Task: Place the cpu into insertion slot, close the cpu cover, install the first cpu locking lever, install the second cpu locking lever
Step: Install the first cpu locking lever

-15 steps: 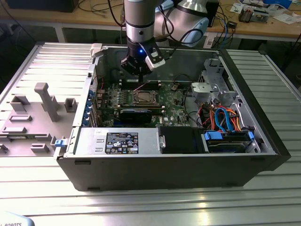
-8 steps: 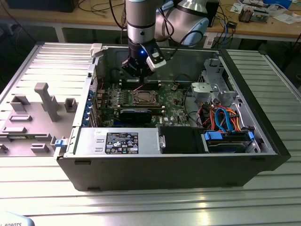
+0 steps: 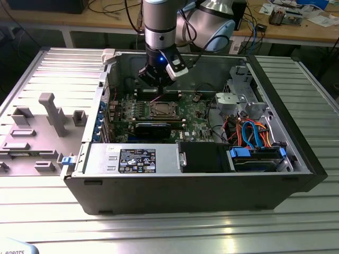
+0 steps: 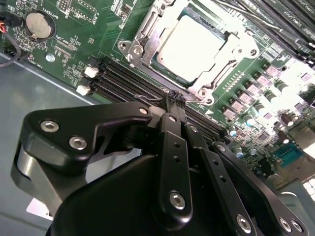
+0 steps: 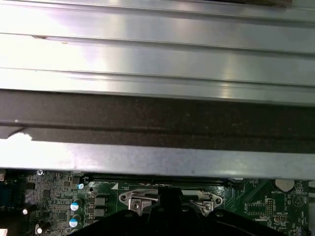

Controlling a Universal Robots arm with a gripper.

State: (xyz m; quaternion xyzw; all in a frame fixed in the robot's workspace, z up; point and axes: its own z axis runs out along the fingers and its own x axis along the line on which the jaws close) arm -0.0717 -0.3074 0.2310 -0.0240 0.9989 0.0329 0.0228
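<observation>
The ribbed metal tabletop point(image 3: 47, 211) is carrying an open computer case point(image 3: 296, 174), lying on its side so that the green motherboard point(image 3: 193, 114) is facing upward and staying reachable from above. A grey plastic side panel point(image 3: 37, 121) with moulded fixtures is lying beside the case, toward the exterior view's left edge of the tabletop.

The robot arm point(image 3: 159, 21) is reaching down into the case over the far edge of the motherboard. Its black gripper point(image 4: 175, 101) is hanging just above the long black memory slots point(image 4: 123, 81), near the socket. The fingers point(image 4: 173, 142) are lying pressed together, tips meeting, and are pinching nothing.

The insertion slot point(image 3: 161, 110) is sitting near the middle of the motherboard. The cpu point(image 4: 192, 42), a flat square chip with a smooth silver-tan metal top, is already lying seated inside it. The cpu cover point(image 4: 142, 37), a thin stamped silvery frame with a square window, appears to be lying flat around the chip, holding its edges down; this reads as closed. A thin wire bar is slanting up from the socket's corner to the gripper's fingertips, probably a locking lever, and is not latched.

In the second wrist view, a round coin battery point(image 4: 39, 24) is sitting toward the board's corner, well apart from the socket.
</observation>
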